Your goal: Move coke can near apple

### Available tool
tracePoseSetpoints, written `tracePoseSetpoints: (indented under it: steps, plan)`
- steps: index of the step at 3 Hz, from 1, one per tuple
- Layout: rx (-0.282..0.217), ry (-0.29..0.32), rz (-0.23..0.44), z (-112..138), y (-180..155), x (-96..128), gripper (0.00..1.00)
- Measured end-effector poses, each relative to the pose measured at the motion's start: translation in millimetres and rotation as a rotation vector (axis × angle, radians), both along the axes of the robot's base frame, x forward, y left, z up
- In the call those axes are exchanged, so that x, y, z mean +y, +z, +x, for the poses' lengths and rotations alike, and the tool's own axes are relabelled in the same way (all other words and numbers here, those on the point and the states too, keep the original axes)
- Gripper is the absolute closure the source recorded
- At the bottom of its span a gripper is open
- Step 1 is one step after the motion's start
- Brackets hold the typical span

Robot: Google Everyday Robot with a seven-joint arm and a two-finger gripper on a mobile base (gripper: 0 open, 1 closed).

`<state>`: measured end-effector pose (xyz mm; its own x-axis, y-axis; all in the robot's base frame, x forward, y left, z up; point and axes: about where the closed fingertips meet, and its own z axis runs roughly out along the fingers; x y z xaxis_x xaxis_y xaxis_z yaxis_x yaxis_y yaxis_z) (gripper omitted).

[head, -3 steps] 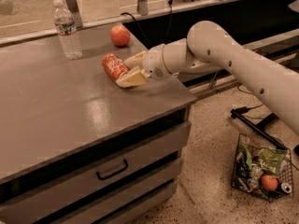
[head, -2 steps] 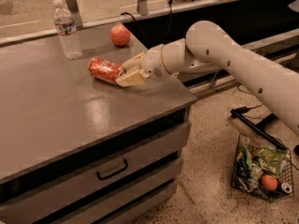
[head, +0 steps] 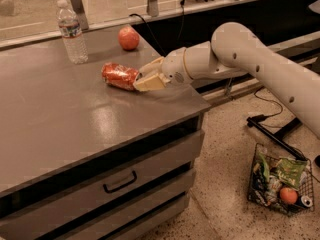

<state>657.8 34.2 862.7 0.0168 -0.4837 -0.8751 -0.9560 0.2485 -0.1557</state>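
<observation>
The coke can (head: 119, 76), orange-red with white lettering, lies on its side on the grey counter (head: 75, 119), near the back right. My gripper (head: 146, 79) is at the can's right end and touches it, low over the counter. The apple (head: 128, 38), round and red-orange, sits at the back edge of the counter, a short way behind the can and apart from it.
A clear water bottle (head: 71, 31) stands at the back left of the can. The counter's right edge runs just under my arm (head: 235, 54). A wire basket (head: 280, 184) with packets and a small orange fruit (head: 288, 195) sits on the floor at right. Drawers front the counter.
The can has gone from tilted and foreshortened at the gripper to lying flat, stretched out to the left. The gripper has hardly moved.
</observation>
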Motion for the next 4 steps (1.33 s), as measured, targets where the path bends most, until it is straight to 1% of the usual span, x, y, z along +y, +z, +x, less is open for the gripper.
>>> tracePoseSetpoints:
  steps: [1, 2, 3, 4]
  plan:
    - [0.002, -0.025, 0.027, -1, 4, -25, 1.00]
    - [0.006, -0.043, 0.050, -3, 8, -47, 0.94]
    - [0.005, -0.029, 0.065, -4, 12, -51, 0.77]
    - [-0.013, 0.028, 0.064, -7, 20, -40, 0.53]
